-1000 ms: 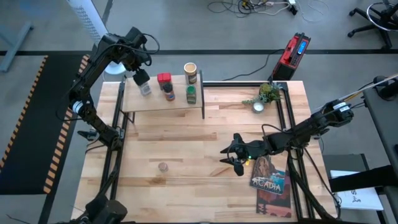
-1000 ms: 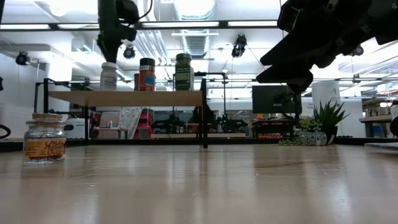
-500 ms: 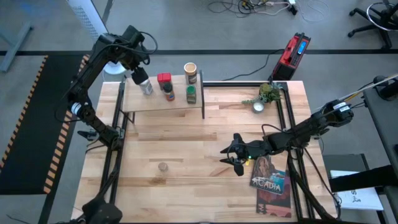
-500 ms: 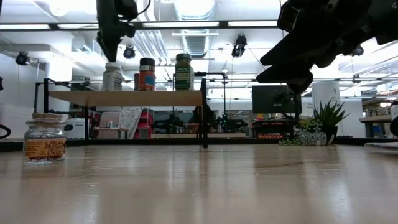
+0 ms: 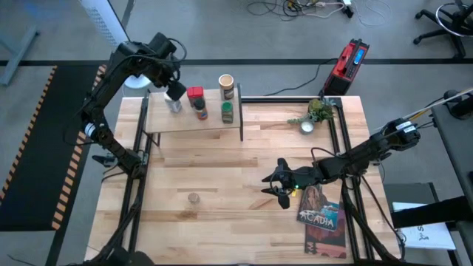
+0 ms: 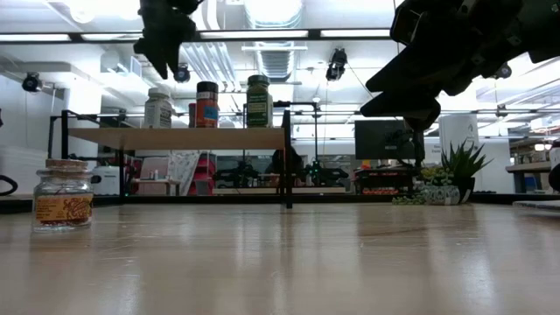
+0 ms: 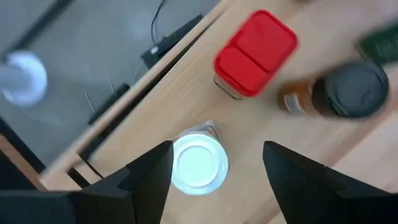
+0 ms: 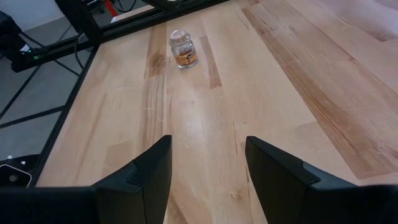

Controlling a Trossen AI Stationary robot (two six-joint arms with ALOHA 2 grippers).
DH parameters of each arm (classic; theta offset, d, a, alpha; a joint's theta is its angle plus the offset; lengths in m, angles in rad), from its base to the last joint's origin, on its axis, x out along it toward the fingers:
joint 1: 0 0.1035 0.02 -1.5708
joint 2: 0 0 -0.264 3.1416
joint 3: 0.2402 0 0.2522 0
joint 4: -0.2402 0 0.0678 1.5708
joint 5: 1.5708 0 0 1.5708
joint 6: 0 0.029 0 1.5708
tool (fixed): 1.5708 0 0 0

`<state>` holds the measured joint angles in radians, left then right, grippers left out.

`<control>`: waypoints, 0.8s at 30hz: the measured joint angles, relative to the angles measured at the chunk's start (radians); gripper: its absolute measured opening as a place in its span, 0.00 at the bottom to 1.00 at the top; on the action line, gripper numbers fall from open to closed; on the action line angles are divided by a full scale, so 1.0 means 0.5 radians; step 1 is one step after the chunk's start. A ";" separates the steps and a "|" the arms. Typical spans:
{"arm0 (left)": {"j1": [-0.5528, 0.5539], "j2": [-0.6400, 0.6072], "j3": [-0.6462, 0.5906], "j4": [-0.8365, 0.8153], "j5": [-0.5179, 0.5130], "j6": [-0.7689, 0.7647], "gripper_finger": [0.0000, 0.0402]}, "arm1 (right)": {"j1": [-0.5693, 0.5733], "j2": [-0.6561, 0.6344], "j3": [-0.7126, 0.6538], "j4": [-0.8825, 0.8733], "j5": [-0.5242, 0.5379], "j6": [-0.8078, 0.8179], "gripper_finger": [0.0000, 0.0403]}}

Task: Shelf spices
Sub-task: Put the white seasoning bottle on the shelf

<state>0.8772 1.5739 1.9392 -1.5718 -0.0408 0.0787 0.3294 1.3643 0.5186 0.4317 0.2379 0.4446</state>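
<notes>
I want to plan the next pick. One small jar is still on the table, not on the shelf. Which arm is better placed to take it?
Probably the right. Its gripper hangs low over the table, jaws open, facing the small jar. The left gripper is up over the shelf, above the white-capped jar.

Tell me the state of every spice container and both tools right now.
White-capped clear jar: upright on shelf, released.
Red square tin: on shelf.
Dark-capped brown jar: on shelf.
Green-lidded jar: on shelf.
Small cork-topped glass jar: on table, unshelved.
Left tool: open, above white-capped jar.
Right tool: open, idle.
</notes>
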 joint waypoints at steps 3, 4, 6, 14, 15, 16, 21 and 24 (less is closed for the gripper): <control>-0.002 0.038 -0.011 0.001 -0.011 -0.280 0.60 | 0.000 0.000 0.000 0.000 0.000 0.000 0.45; -0.002 0.046 -0.012 0.002 -0.015 -0.360 0.60 | 0.000 0.000 0.000 0.001 0.000 0.000 0.45; -0.002 0.051 -0.014 0.001 -0.024 -0.471 0.61 | 0.000 0.000 0.000 0.001 0.000 0.000 0.45; -0.003 0.057 -0.096 0.001 -0.132 -0.665 0.59 | 0.000 0.000 0.000 0.000 -0.005 0.000 0.45; -0.006 0.057 -0.103 0.001 -0.132 -0.667 0.59 | 0.000 0.000 0.000 0.001 -0.005 0.000 0.45; -0.015 0.057 -0.109 0.002 -0.133 -0.672 0.58 | 0.000 0.000 0.000 0.001 -0.005 0.000 0.45; -0.052 0.057 -0.114 0.002 -0.197 -0.708 0.57 | 0.001 0.000 0.000 0.000 -0.005 0.000 0.45; -0.050 0.057 -0.114 0.001 -0.206 -0.735 0.57 | 0.001 0.000 0.000 0.001 -0.006 0.000 0.45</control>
<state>0.8522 1.6024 1.8820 -1.5711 -0.1438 -0.2889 0.3298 1.3643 0.5186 0.4320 0.2348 0.4446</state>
